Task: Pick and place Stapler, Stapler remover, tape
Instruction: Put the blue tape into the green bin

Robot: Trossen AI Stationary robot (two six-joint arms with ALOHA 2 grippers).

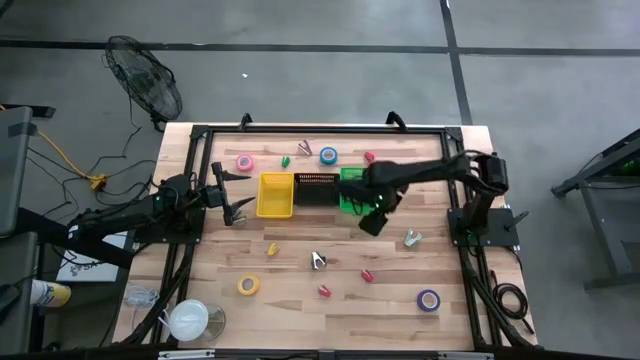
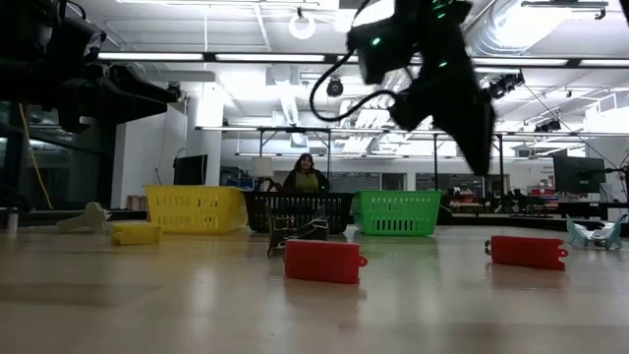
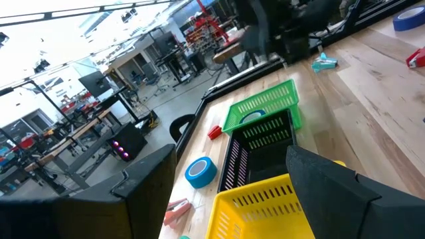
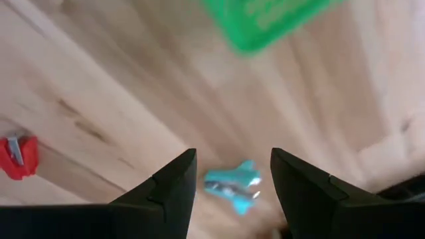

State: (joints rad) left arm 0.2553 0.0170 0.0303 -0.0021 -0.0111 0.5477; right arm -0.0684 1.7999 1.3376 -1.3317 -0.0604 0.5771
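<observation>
In the high view, three bins stand in a row near the far edge of the wooden worktop (image 1: 300,300): a yellow bin (image 1: 276,194), a black bin (image 1: 316,187) and a green bin (image 1: 352,188). The right gripper (image 1: 372,222) hangs just in front of the green bin, while the left gripper (image 1: 238,208) waits beside the yellow bin toward the left edge. Tape rolls lie scattered: a pink roll (image 1: 244,162) and a blue roll (image 1: 328,155) behind the bins, a yellow roll (image 1: 248,285) toward the near edge, a purple roll (image 1: 428,299) by the near right corner. A teal staple remover (image 1: 412,238) lies toward the right edge, and a red stapler (image 1: 367,275) sits nearer the front. In the low view, two red staplers (image 2: 324,261) rest on the worktop before the bins, the right arm hangs above, and a person (image 2: 307,177) sits behind the black bin. The left wrist view shows that gripper's fingers (image 3: 339,192) spread wide and empty over the yellow bin, with the blue roll just beyond. In the right wrist view, its fingers (image 4: 166,192) stand apart, holding nothing, with the teal staple remover lying on the wood between them and below.
</observation>
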